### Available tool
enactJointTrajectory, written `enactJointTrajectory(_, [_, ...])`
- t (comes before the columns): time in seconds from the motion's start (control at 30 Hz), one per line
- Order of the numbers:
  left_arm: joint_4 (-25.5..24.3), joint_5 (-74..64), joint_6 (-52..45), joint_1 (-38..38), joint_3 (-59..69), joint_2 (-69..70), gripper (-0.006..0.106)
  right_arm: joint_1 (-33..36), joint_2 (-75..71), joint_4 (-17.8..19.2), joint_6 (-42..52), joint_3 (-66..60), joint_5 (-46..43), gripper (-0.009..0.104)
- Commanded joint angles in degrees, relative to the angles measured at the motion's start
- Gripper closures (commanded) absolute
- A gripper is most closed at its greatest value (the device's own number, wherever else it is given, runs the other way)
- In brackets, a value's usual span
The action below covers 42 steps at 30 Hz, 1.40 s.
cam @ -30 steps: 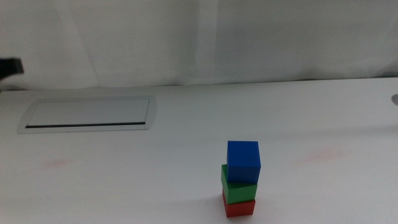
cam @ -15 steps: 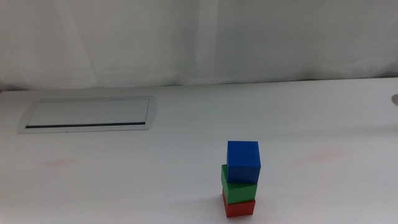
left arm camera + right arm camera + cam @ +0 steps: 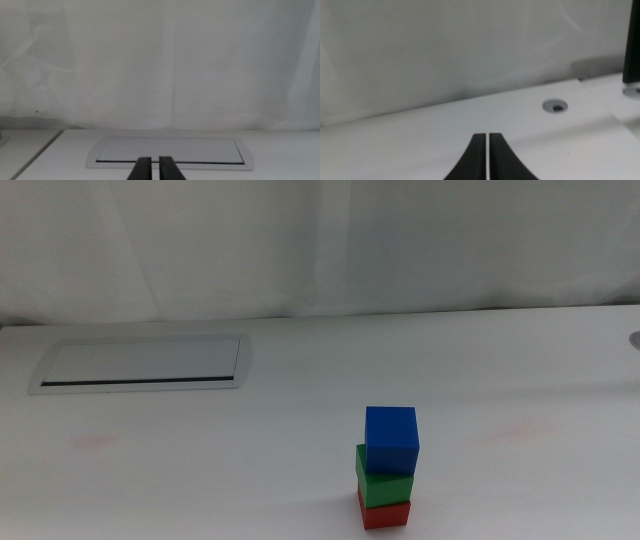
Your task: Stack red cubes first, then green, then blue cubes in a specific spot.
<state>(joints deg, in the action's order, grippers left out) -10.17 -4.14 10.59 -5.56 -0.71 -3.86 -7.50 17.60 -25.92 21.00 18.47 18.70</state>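
In the middle view a stack of three cubes stands on the white tabletop near the front, right of centre. The red cube (image 3: 386,513) is at the bottom, the green cube (image 3: 384,485) on it, and the blue cube (image 3: 391,440) on top, shifted slightly right. Neither arm shows in the middle view. My left gripper (image 3: 155,167) is shut and empty, facing the grey-rimmed panel (image 3: 170,151). My right gripper (image 3: 487,150) is shut and empty over bare table. The cubes do not show in either wrist view.
A grey-rimmed rectangular panel (image 3: 140,363) lies at the back left. Faint pink smudges mark the table at the left (image 3: 95,443) and to the right of the stack (image 3: 515,430). A round grommet hole (image 3: 554,105) sits at the table's right edge. White curtain behind.
A dark part of the left arm at the picture's left edge one second ago has left the middle view. The stack has not moved.
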Motion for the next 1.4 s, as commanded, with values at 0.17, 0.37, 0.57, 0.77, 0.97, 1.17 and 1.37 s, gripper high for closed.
enactJointTrajectory(0.17, [0.20,0.49,2.57,-0.18,2.81,0.26,0.103,0.70,3.22,-4.09,13.12,-11.13,-14.01,0.097])
enactJointTrajectory(0.37, [0.08,0.49,2.57,-0.18,2.81,0.26,0.103,6.27,1.40,-4.09,16.98,-13.51,-14.59,0.097])
enactJointTrajectory(0.57, [0.08,0.49,2.57,-0.18,2.81,0.26,0.103,13.14,-9.20,-4.09,16.92,-14.25,-15.10,0.097])
enactJointTrajectory(0.77, [0.08,0.49,2.57,-0.18,2.81,0.26,0.103,13.14,-15.93,-4.36,16.92,-18.30,-17.06,0.097])
enactJointTrajectory(0.97, [0.08,0.49,2.43,-0.18,2.81,0.26,0.103,13.14,-17.44,-5.80,16.30,-20.11,-14.53,0.097])
enactJointTrajectory(1.17, [0.08,0.49,2.34,-0.18,2.81,0.26,0.103,13.14,-17.44,-6.47,16.30,-20.20,-14.53,0.097])
enactJointTrajectory(1.37, [0.08,0.49,2.34,-0.18,2.81,0.26,0.103,13.14,-17.44,-6.86,16.30,-20.20,-14.53,0.097])
